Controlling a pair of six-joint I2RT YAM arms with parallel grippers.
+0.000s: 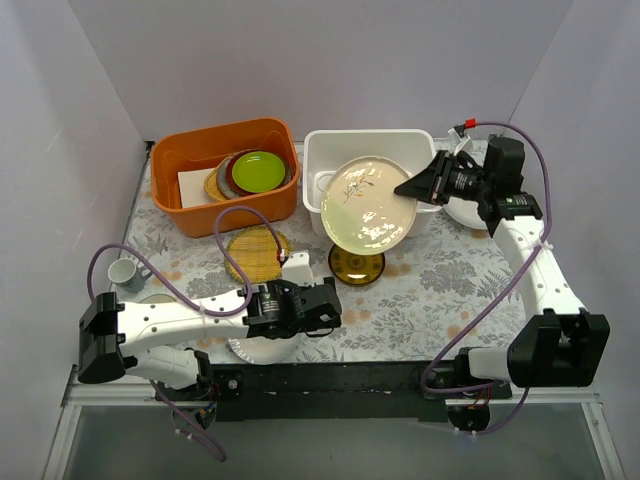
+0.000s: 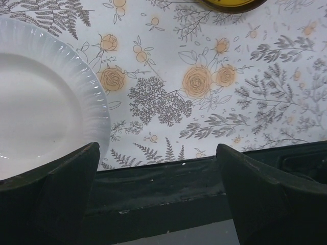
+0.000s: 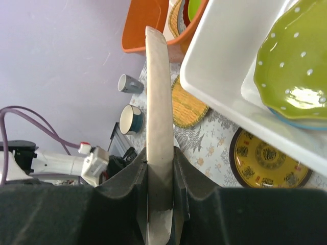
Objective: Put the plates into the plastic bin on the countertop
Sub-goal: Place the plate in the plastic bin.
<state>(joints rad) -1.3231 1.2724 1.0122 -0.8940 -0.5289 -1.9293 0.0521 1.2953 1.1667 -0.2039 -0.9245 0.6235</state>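
Note:
My right gripper (image 1: 406,189) is shut on the right rim of the tan plate with a leafy sprig (image 1: 368,205), holding it tilted above the front of the white plastic bin (image 1: 365,136). In the right wrist view the plate (image 3: 157,87) stands edge-on between my fingers (image 3: 139,173). A green white-dotted plate (image 3: 296,66) lies in the bin (image 3: 225,66). My left gripper (image 1: 335,312) is open and empty, low beside a plain white plate (image 2: 46,102). A small dark-and-gold plate (image 1: 357,265) and a woven yellow plate (image 1: 257,250) lie on the floral countertop (image 1: 440,280).
An orange tub (image 1: 225,175) at the back left holds green and maroon plates (image 1: 258,171). A cup (image 1: 122,272) stands at the left. Another white plate (image 1: 468,213) lies behind my right arm. The black front table edge (image 2: 163,184) runs under my left gripper.

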